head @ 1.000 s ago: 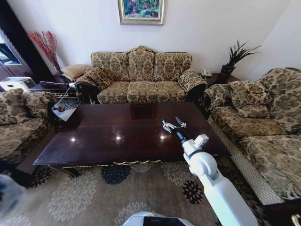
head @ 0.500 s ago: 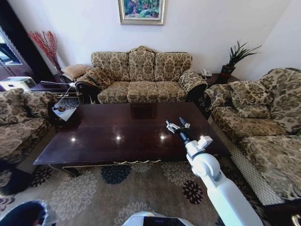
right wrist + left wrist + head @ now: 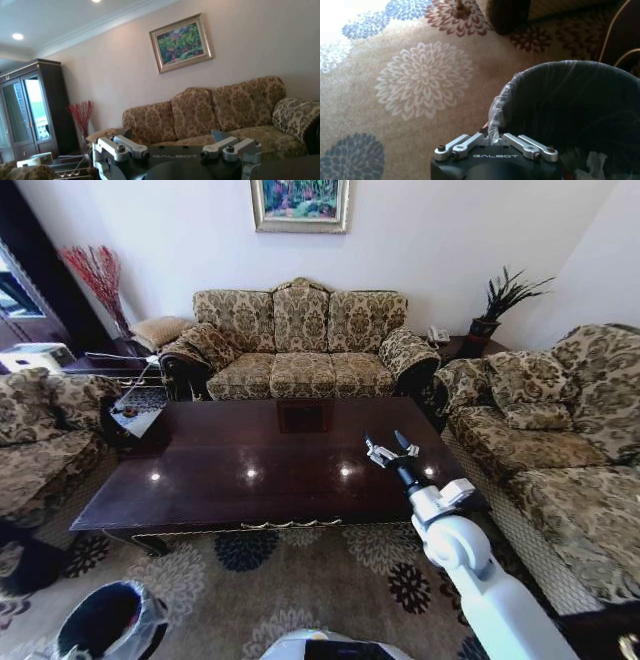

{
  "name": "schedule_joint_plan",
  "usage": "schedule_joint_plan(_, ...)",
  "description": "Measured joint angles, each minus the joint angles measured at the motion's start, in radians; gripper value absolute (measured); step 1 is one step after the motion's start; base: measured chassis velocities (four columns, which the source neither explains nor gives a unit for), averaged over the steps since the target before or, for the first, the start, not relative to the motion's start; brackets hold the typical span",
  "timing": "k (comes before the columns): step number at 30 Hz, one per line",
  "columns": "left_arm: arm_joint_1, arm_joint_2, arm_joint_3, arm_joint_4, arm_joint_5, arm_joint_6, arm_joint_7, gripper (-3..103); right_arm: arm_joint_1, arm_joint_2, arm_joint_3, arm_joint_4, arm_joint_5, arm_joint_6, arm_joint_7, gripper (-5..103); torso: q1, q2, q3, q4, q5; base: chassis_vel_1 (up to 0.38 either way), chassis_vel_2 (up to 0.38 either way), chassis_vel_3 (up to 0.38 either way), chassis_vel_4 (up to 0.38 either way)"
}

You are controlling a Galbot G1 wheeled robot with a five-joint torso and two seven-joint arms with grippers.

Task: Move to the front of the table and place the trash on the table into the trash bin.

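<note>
The table [image 3: 250,450] of dark glossy wood stands ahead, its top showing nothing but light reflections. My right gripper [image 3: 392,448] [image 3: 175,146] hovers open and empty over the table's right part. The black trash bin [image 3: 105,622] [image 3: 570,108], lined with a translucent bag, sits low on my left over the rug. My left gripper [image 3: 492,138] is shut on the bin's rim and the folded liner. Inside the bin lies a crumpled white bit of trash [image 3: 594,165].
A patterned sofa [image 3: 300,340] stands behind the table, with armchairs on the left [image 3: 40,440] and right [image 3: 560,450]. A small side table [image 3: 135,415] holding items sits at the table's far left corner. Flowered rug [image 3: 250,580] lies between me and the table.
The trash bin has come down toward the rug at the lower left of the head view, held by my left gripper. My right gripper has drifted right and slightly toward me over the table.
</note>
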Motion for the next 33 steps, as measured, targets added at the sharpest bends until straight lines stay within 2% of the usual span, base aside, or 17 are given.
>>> schedule_joint_plan(3, -0.009, -0.017, 0.009, 0.000, 0.004, -0.002, 0.000, 1, -0.020, 0.000, 0.016, 0.011, 0.000, 0.000, -0.004, 100, 0.000, 0.000, 0.000, 0.0001, -0.0007, 0.000, 0.000, 0.000, 0.000)
schedule_joint_plan(5, -0.014, -0.021, 0.015, 0.011, 0.010, -0.005, 0.000, 1, -0.035, 0.000, 0.030, 0.017, 0.000, 0.000, -0.005, 100, 0.000, 0.000, 0.000, 0.0006, 0.0002, 0.000, 0.000, 0.000, 0.000)
schedule_joint_plan(13, -0.015, -0.020, 0.020, 0.019, 0.008, -0.008, 0.010, 1, -0.069, 0.006, 0.045, 0.025, -0.008, 0.010, -0.017, 100, 0.000, 0.000, 0.000, 0.0001, 0.0001, 0.006, 0.008, -0.010, -0.006)
schedule_joint_plan(21, -0.016, -0.026, 0.019, 0.019, -0.002, -0.008, 0.010, 1, -0.072, 0.004, 0.047, 0.030, -0.009, 0.020, -0.015, 100, 0.000, 0.000, 0.000, 0.0006, -0.0005, 0.129, 0.123, -0.116, -0.127)
schedule_joint_plan(25, -0.019, -0.026, 0.016, 0.034, -0.014, -0.007, 0.010, 1, -0.075, 0.003, 0.050, 0.030, -0.006, 0.059, 0.003, 100, 0.000, 0.000, 0.000, 0.0006, -0.0001, 0.083, 0.128, -0.064, -0.068)
schedule_joint_plan(33, -0.035, -0.042, 0.002, 0.084, -0.043, 0.003, 0.008, 1, -0.082, -0.004, 0.065, 0.035, 0.000, 0.068, -0.004, 100, 0.000, 0.000, 0.000, 0.0000, 0.0003, 0.000, 0.000, 0.000, 0.000)
